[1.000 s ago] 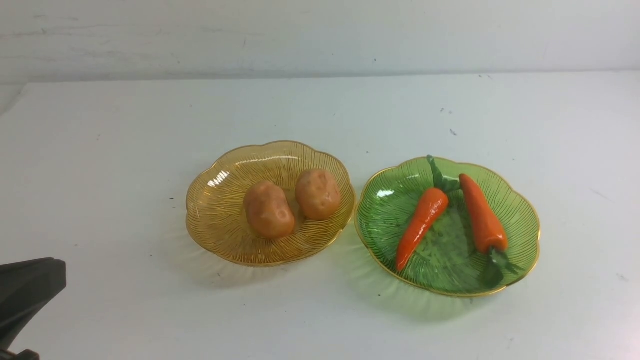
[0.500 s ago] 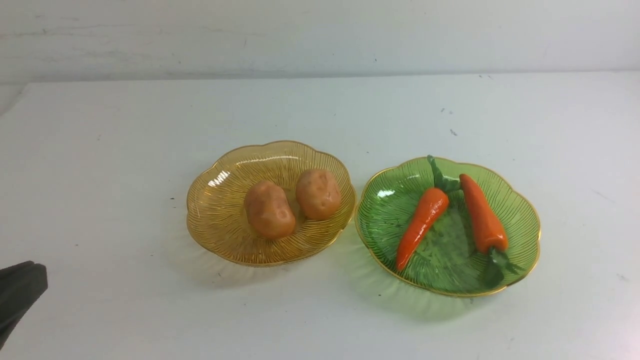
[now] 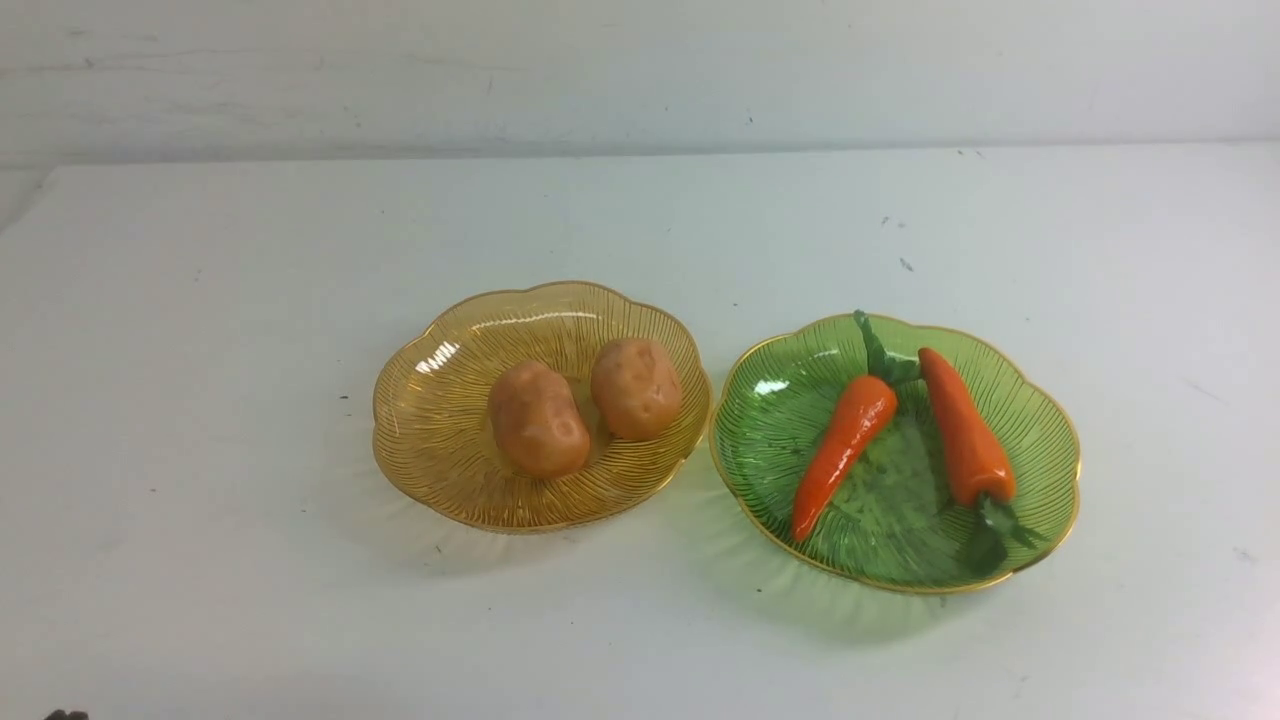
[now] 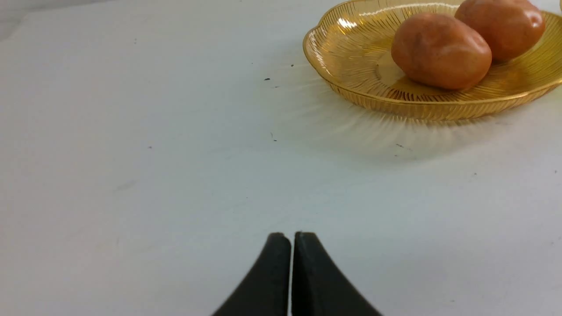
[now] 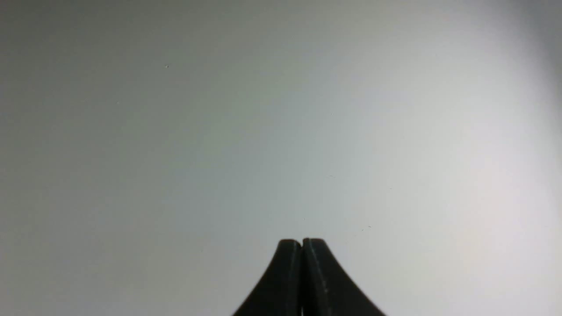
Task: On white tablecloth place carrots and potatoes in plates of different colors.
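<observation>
On the white tablecloth (image 3: pixel 200 300) two potatoes (image 3: pixel 537 418) (image 3: pixel 636 387) lie in the amber plate (image 3: pixel 430 420). Two orange carrots (image 3: pixel 845 450) (image 3: pixel 965 430) lie in the green plate (image 3: pixel 770 440) to its right. The left wrist view shows the amber plate (image 4: pixel 351 52) with both potatoes (image 4: pixel 440 50) (image 4: pixel 505 26). My left gripper (image 4: pixel 292 237) is shut and empty, low over bare cloth, well short of that plate. My right gripper (image 5: pixel 302 242) is shut and empty, held high and pointing up at the pale wall. Neither gripper shows clearly in the front view.
The two plates almost touch at mid-table. A pale wall (image 3: pixel 640 70) rises behind the table's far edge. Small dark specks (image 3: pixel 905 264) dot the cloth.
The dark left arm at the front view's lower left has drawn back down and out of the picture. The plates, potatoes and carrots have not moved.
</observation>
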`<act>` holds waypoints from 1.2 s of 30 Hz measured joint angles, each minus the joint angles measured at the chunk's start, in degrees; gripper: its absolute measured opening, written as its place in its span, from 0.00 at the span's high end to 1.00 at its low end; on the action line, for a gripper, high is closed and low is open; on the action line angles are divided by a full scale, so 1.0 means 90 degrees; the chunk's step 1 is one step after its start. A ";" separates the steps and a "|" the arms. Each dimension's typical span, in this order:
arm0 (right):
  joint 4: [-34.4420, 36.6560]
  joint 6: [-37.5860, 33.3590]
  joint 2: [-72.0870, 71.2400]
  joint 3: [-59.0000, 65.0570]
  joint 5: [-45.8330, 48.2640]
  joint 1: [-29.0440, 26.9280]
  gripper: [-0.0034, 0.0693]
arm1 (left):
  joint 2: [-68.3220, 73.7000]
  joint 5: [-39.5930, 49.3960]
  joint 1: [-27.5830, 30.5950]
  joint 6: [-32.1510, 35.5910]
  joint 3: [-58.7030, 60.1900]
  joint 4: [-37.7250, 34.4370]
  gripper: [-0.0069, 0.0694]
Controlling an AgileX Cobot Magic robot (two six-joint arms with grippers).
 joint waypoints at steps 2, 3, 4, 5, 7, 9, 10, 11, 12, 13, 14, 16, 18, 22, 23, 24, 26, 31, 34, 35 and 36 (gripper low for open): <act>0.0000 0.0000 0.0000 0.0000 0.0000 0.0000 0.97 | 0.0000 0.0000 0.0000 0.0174 0.0000 0.0005 0.91; 0.0000 0.0000 0.0000 0.0000 0.0000 0.0000 0.97 | 0.0000 0.0000 0.0000 0.0201 0.0000 0.0005 0.91; 0.0000 0.0000 0.0000 0.0000 0.0000 0.0000 0.97 | 0.0000 0.0000 0.0000 0.0207 0.0000 0.0005 0.91; 0.0000 0.0000 0.0000 0.0000 0.0000 0.0000 0.97 | 0.0000 0.0000 0.0000 0.0213 0.0000 0.0005 0.91; 0.0000 0.0007 0.0000 0.0000 0.0000 0.0000 0.97 | 0.0000 0.0000 0.0000 0.0220 0.0000 0.0005 0.91; 0.0000 0.0038 0.0000 0.0000 0.0000 0.0000 0.97 | 0.0000 0.0000 0.0000 0.0226 0.0000 0.0005 0.91; 0.0000 0.0044 0.0000 0.0000 0.0000 0.0000 0.97 | 0.0000 0.0000 0.0000 0.0226 0.0000 0.0005 0.91; 0.0000 0.0050 0.0000 0.0000 0.0000 0.0000 0.97 | 0.0000 0.0000 0.0000 0.0226 0.0000 0.0005 0.91; 0.0000 0.0050 0.0000 0.0000 0.0000 0.0000 0.97 | 0.0000 0.0000 0.0000 0.0226 0.0000 0.0005 0.91; 0.0000 0.0050 0.0000 0.0000 0.0000 0.0000 0.97 | 0.0000 0.0000 0.0000 0.0226 0.0000 0.0005 0.91; 0.0000 0.0050 0.0000 0.0000 0.0000 0.0000 0.97 | 0.0000 0.0000 0.0000 0.0226 0.0000 0.0005 0.91; 0.0000 0.0050 0.0000 0.0000 0.0000 0.0000 0.97 | 0.0000 0.0000 0.0000 0.0226 0.0000 0.0005 0.91; 0.0000 0.0050 0.0000 0.0000 0.0000 0.0000 0.97 | 0.0000 0.0000 0.0000 0.0226 0.0000 0.0005 0.91; 0.0000 0.0050 0.0000 0.0000 0.0000 0.0000 0.97 | 0.0000 0.0000 0.0000 0.0232 0.0000 0.0005 0.91; 0.0000 0.0050 0.0000 0.0000 0.0000 0.0000 0.97 | 0.0000 0.0000 0.0000 0.0232 0.0000 0.0005 0.91; 0.0000 0.0050 0.0000 0.0000 0.0006 0.0000 0.97 | 0.0000 0.0000 0.0000 0.0232 0.0000 0.0005 0.91; 0.0000 0.0050 0.0000 0.0000 0.0006 0.0000 0.97 | 0.0000 0.0000 0.0000 0.0252 0.0000 0.0005 0.91; -0.0181 -0.0109 0.0000 0.0000 0.0063 0.0000 0.97 | 0.0000 0.0000 0.0000 0.0253 0.0000 0.0005 0.91; -0.0397 -0.0315 0.0000 0.0045 0.0357 -0.0007 0.97 | 0.0000 0.0000 0.0000 0.0256 0.0000 0.0006 0.91; -0.0474 -0.0371 0.0000 0.0078 0.0500 -0.0022 0.97 | 0.0000 0.0000 0.0000 0.0256 0.0000 0.0006 0.91; -0.0563 -0.0423 0.0000 0.0138 0.0707 -0.0042 0.97 | 0.0000 0.0000 0.0000 0.0256 0.0000 0.0006 0.91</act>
